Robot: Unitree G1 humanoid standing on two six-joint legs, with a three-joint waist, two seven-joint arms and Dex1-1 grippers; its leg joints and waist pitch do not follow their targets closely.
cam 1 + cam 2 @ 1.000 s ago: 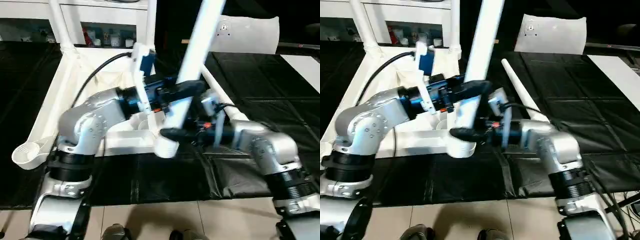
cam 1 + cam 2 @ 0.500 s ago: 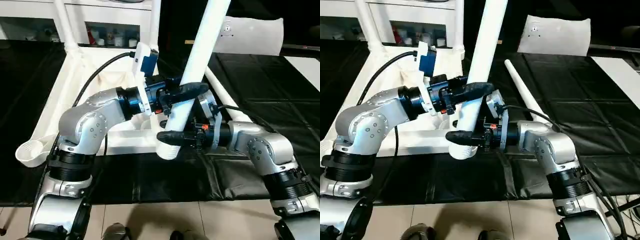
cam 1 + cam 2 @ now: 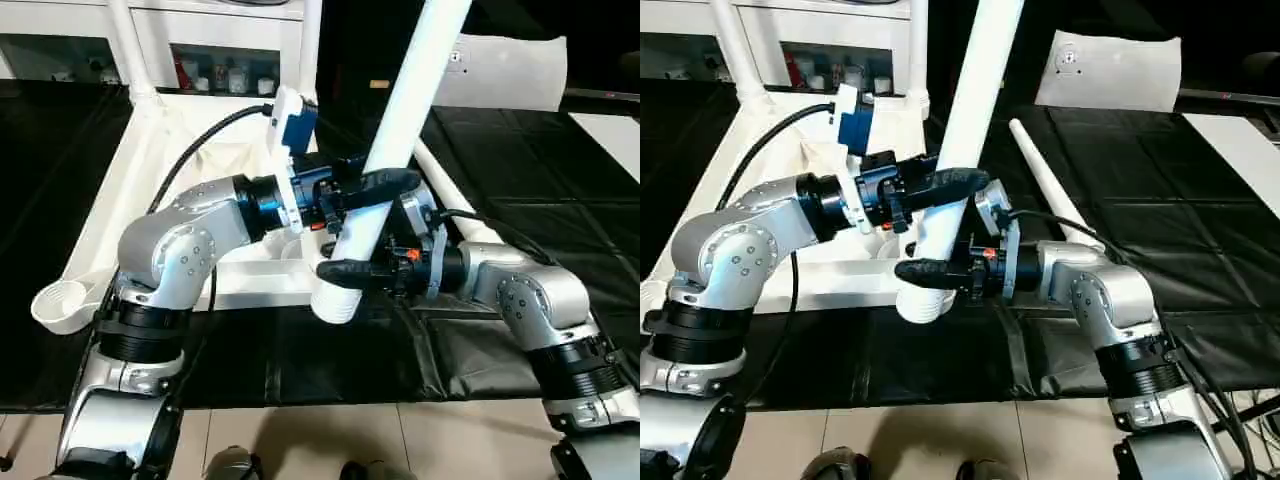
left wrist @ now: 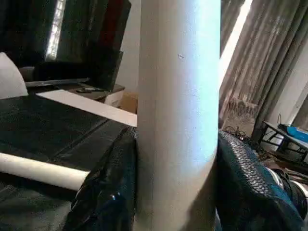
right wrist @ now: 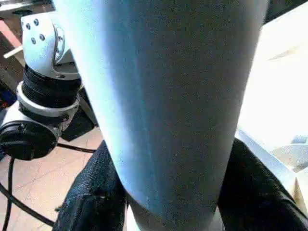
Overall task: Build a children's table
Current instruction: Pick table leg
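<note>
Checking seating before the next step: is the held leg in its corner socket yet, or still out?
Out. The leg is tilted, clamped by the left claw and right claw; its open lower end hangs at the tabletop's near rim.

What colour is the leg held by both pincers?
White; the leg shows best in the right eye view.

Head stereo eyes look down over both forearms; each wrist camera presses close against the shared leg (image 3: 400, 110).

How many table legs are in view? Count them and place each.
4. Two stand upright in the tabletop's far corner sockets. One is held tilted by both grippers, its shaft here. One lies on the black mat. None seems hidden.
</note>
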